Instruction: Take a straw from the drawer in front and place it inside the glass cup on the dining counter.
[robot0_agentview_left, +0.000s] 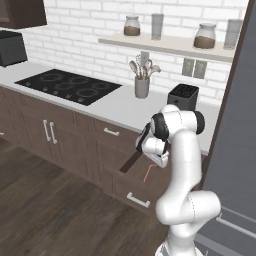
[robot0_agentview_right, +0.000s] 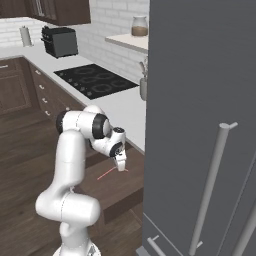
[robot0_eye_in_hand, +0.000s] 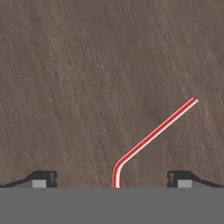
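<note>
- Hovering over the open drawer (robot0_agentview_left: 131, 165), I am pointing my claw (robot0_eye_in_hand: 111, 180) straight down at its dark wooden floor.
- I am keeping the claw spread wide: in the hand view one fingertip (robot0_eye_in_hand: 43, 178) is sitting at about 7 o'clock and the other at about 5 o'clock, with nothing pinched between them.
- The straw (robot0_eye_in_hand: 151, 138) is lying flat on the drawer floor, running from the bottom middle of the hand view, bending, then slanting up toward 2 o'clock.
- Its short bent end is falling roughly midway between my fingertips, so I am judging the line-up to be close already.
- In the right base view the straw (robot0_agentview_right: 112, 172) is showing as a thin pink line just below the claw (robot0_agentview_right: 121, 166), at about 7 o'clock from it.
- To do this well, I am thinking I should descend slowly and vertically, stopping just short of the wood, since so thin a thing leaves little to grip.
- I am also judging that closing across the straw, not along it, near the bend, would keep it from rolling or slipping out.
- Whether the fingertips are clear of the drawer's walls, I cannot tell.
</note>
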